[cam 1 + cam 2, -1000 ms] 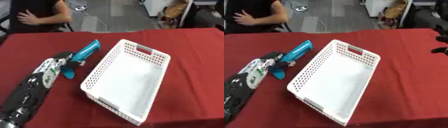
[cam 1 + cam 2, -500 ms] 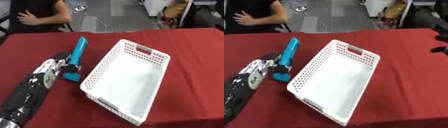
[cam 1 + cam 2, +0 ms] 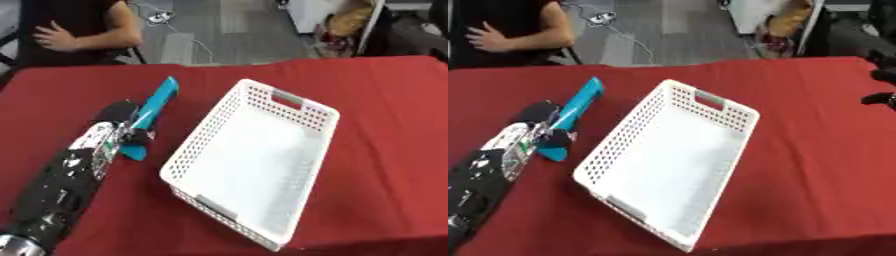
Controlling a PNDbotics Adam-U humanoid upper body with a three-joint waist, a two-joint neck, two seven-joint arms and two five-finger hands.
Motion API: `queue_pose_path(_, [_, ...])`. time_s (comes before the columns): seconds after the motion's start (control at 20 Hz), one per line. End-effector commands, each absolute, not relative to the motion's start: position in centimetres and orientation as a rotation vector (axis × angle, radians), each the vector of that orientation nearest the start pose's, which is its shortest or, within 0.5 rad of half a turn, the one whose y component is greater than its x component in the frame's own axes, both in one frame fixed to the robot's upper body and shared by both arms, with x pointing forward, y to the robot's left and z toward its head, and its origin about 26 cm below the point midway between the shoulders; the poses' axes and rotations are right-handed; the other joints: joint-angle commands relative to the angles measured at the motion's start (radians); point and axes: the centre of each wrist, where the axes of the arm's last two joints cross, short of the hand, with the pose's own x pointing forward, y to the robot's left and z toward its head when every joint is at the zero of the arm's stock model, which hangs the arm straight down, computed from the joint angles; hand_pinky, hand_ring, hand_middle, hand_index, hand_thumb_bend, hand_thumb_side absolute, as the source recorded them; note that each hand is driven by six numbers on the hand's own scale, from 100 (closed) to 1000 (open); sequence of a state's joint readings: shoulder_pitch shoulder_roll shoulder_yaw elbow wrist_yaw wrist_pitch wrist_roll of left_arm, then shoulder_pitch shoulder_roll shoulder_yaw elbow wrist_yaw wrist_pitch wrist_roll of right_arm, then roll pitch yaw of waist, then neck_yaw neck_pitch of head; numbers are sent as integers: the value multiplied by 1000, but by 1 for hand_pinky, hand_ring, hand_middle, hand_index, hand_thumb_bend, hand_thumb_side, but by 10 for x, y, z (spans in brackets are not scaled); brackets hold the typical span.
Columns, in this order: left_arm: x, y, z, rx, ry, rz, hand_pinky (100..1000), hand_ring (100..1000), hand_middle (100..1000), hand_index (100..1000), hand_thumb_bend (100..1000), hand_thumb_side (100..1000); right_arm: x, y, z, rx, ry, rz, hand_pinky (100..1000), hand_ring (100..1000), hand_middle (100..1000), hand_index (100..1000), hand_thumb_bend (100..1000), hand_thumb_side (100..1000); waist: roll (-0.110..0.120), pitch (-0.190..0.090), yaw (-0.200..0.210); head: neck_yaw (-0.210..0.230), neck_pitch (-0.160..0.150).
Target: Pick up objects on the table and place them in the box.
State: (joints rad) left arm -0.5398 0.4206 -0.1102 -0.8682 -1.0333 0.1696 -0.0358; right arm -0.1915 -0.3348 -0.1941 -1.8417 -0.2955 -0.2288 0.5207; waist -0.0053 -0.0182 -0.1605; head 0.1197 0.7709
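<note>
**Blue tool swings away from the basket**

On the red table (image 3: 385, 115), the left hand (image 3: 118, 127) has its fingers curled around the blue tool (image 3: 150, 112), which has rotated since a second ago, its tip now pointing away (still outside the white basket (image 3: 262, 165)). Right hand (image 3: 883, 75): fingers unclear.

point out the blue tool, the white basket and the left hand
blue tool (image 3: 160, 100), left eye view, on its long handle
white basket (image 3: 204, 131), left eye view, on its left wall
left hand (image 3: 112, 131), left eye view, on the hand at the tool
</note>
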Motion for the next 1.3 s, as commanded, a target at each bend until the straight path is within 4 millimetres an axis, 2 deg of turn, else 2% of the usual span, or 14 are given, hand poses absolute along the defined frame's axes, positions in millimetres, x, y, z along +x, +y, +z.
queue_pose_path(0.05, [396,350,3,1101,-928,-1109,100,100,100,158,100,397,302,-336,160,182,-2244,632,681,853,868,1000,100,974,-5,-1,1,4,-1])
queue_pose_path(0.55, [395,352,3,1076,-939,-1078,100,100,100,138,100,410,302,-336,159,181,-2241,632,680,853,867,1000,100,973,-5,-2,2,5,-1])
queue_pose_path(0.7, [394,352,2,1051,-964,-1011,100,100,100,130,100,432,302,-336,159,180,-2241,630,680,853,867,1000,100,973,-5,-2,3,2,-1])
queue_pose_path(0.9, [387,350,-6,854,-1077,-652,100,100,100,116,100,464,302,-336,159,177,-2242,626,680,853,867,1000,100,973,-6,-1,7,-3,-1])
queue_pose_path(0.95, [385,349,-8,791,-1115,-542,100,100,100,117,100,423,302,-336,159,177,-2242,626,680,853,867,1000,100,973,-6,-1,7,-4,-1])
queue_pose_path(1.0, [384,349,-9,741,-1146,-454,100,100,100,118,100,466,302,-336,159,177,-2242,626,680,853,867,1000,100,973,-6,-1,7,-4,-1])
queue_pose_path(1.05, [382,349,-10,691,-1176,-368,100,100,100,119,100,466,302,-336,159,177,-2242,626,680,853,867,1000,100,973,-6,-1,8,-5,-1])
queue_pose_path(1.15, [380,349,-9,629,-1221,-246,100,100,100,118,100,471,302,-336,159,177,-2242,626,680,853,867,1000,100,973,-6,-1,7,-8,-1])
queue_pose_path(1.3, [378,349,-8,595,-1250,-158,100,100,100,119,100,471,302,-336,159,176,-2242,627,680,853,867,1000,100,974,-6,-1,6,-8,-1])
